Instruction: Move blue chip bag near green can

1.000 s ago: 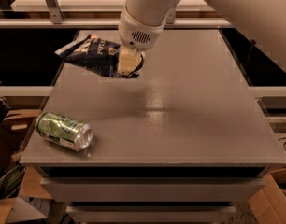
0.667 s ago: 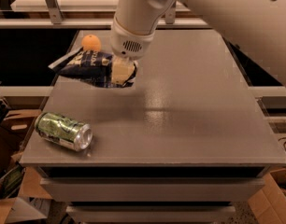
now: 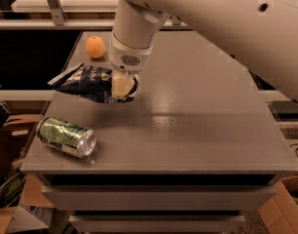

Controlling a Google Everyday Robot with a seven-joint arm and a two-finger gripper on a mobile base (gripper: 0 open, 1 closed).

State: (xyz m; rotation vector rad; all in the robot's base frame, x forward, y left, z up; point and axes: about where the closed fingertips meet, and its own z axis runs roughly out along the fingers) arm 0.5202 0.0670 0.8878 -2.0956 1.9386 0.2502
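Moved forward-left since a second ago, the blue chip bag (image 3: 88,82) sat behind the green can (image 3: 66,136), apart from it, with an orange (image 3: 95,47) farther back on the desk (image 3: 202,116). Bag lay lengthwise left-right; can on its side. Arm reached down, gripper (image 3: 121,88) fingers (image 3: 120,85) pinching the bag's right end.

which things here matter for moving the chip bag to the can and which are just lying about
In the job:
- blue chip bag, at the left of the table
- green can, on its side near the front left corner
- gripper, shut on the bag's right end

Lying about:
- orange fruit, at the back left, behind the bag
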